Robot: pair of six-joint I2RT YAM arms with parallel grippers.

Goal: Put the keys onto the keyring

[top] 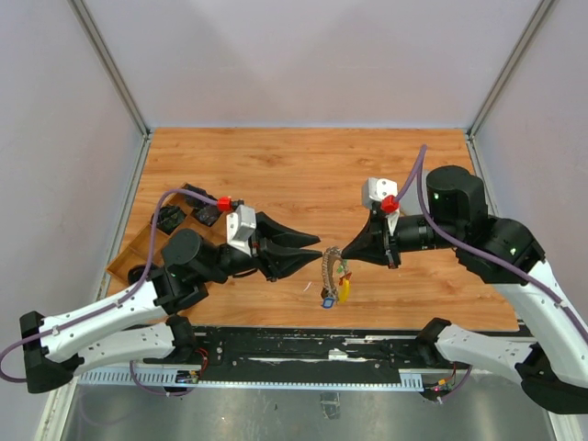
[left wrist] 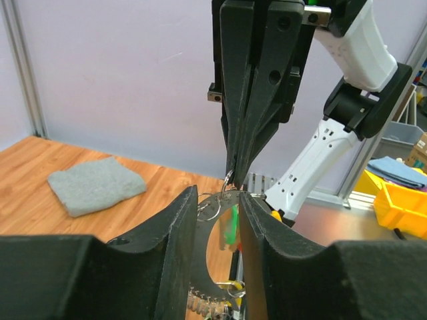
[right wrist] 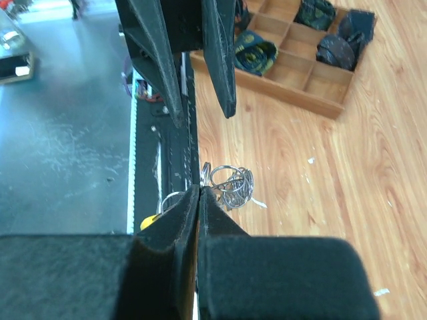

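My right gripper is pinched fully shut, its black fingertips nipping the thin silver metal keyring by the wire and holding it clear of the wooden table, near the front edge between the two arms. Below the pinch hang a short greyish beaded chain and small keys with green, yellow and blue plastic heads. My left gripper faces it tip to tip with its jaws partly apart. From its own wrist view the ring's coils sit in the gap between the fingers, but I see nothing clamped there, so I read that hand as holding nothing. I judge the bundle to be very light and loose. The wire is stiff, springy and slick, so it can twist or slip out of a light pinch, and the chain and keys will swing with any jolt. I would take a key by its flat plastic head and leave the blade free for threading, and I would hold the ring on the coil close to the split. Further out, a folded grey cloth lies on the table and a compartmented wooden tray of dark items sits to the left.
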